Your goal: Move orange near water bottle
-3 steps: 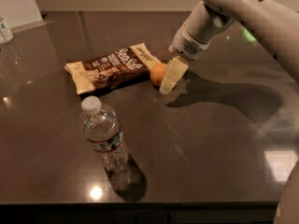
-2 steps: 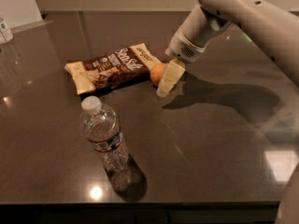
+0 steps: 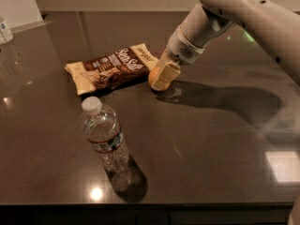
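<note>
On the dark glossy table (image 3: 211,149), the hand (image 3: 162,80) touches the orange (image 3: 152,77).

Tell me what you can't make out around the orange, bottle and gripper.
Camera view: the orange is mostly hidden behind the gripper, down at it beside the snack bag.
Camera view: the white container is cut off by the left edge.
Camera view: the water bottle label print is too small to read.
</note>
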`<state>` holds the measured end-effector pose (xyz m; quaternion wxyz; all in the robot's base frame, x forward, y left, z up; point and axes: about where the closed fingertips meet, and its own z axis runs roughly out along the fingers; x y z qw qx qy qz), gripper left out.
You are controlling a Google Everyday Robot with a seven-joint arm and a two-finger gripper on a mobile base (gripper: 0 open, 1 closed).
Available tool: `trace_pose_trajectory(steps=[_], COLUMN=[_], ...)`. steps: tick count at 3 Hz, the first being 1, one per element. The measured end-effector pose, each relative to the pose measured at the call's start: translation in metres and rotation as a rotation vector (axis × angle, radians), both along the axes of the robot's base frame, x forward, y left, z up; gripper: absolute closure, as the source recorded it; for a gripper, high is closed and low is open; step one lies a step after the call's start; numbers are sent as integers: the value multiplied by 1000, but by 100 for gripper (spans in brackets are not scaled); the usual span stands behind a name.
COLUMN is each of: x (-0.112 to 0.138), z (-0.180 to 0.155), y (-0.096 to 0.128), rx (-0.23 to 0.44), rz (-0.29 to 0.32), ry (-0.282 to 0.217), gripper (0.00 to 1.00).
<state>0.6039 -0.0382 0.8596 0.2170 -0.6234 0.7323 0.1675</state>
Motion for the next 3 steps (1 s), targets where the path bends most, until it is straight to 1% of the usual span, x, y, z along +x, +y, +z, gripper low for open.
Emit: trace_pose_trajectory(steps=[1, 2, 3], x=[-3, -10, -31], z=[4, 18, 28], y=[0, -13, -31], rx=[5, 3, 0], rz=[5, 13, 42], ry=[2, -4, 6], gripper=[70, 93, 100])
